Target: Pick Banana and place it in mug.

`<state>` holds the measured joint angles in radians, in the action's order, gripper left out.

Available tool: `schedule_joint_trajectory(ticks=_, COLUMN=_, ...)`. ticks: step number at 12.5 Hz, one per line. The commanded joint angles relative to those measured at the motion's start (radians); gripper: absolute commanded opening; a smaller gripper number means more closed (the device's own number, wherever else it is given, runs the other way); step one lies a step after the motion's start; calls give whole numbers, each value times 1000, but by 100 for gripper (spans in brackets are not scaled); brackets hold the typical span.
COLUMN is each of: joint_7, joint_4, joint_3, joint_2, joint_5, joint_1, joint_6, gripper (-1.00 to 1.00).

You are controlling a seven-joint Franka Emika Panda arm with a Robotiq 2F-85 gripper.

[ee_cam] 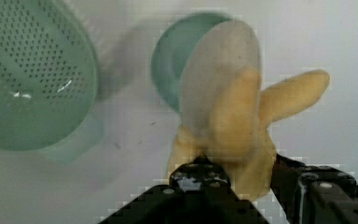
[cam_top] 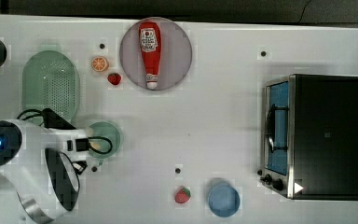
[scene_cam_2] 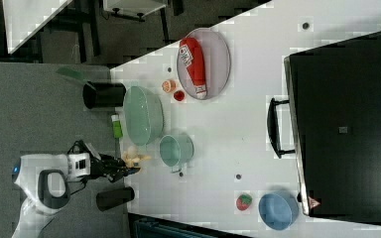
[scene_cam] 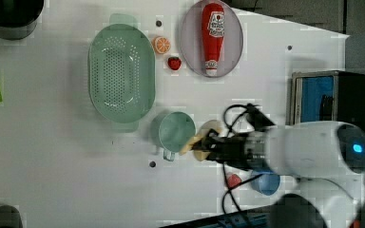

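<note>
Left view: mug (scene_cam: pixel 173 130) empty, ketchup bottle (scene_cam: pixel 212 35) on plate (scene_cam: pixel 190 42)

Strainer (scene_cam: pixel 121 71) crowds mug (scene_cam: pixel 173 130); elsewhere open table (scene_cam: pixel 76 180)

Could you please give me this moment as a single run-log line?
phase: carry | end effector: shut on banana | banana: lifted, over mug, not inside | mug: upright, next to strainer
</note>
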<state>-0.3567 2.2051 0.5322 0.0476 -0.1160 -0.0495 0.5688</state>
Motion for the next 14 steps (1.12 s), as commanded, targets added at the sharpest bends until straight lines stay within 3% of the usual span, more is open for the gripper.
schedule_joint_trajectory(ticks=1, joint_7=-165, joint_4=9, joint_3=-23, joint_2=68, joint_5=-4, joint_1=21, joint_6=119, gripper=-26)
schedule_joint_trajectory(ticks=7, joint_7=-184, joint_4=90, joint_3=-46, joint_2=181, joint_5=124, joint_1=21, joint_6=343, gripper=-26)
schedule_joint_trajectory(ticks=8, joint_7=-184, joint_4=101, joint_3=-47, joint_2=194, joint_5=124, joint_1=21, joint_6=358, gripper=-18)
schedule_joint_trajectory(ticks=13, joint_7=-184, joint_4=117, joint_3=-49, joint_2=217, joint_5=124, joint_1=21, joint_6=422, gripper=91)
schedule_joint_trajectory(ticks=14, joint_7=-184, joint_4=117, joint_3=-50, joint_2=209, joint_5=124, joint_1=21, joint_6=422, gripper=100)
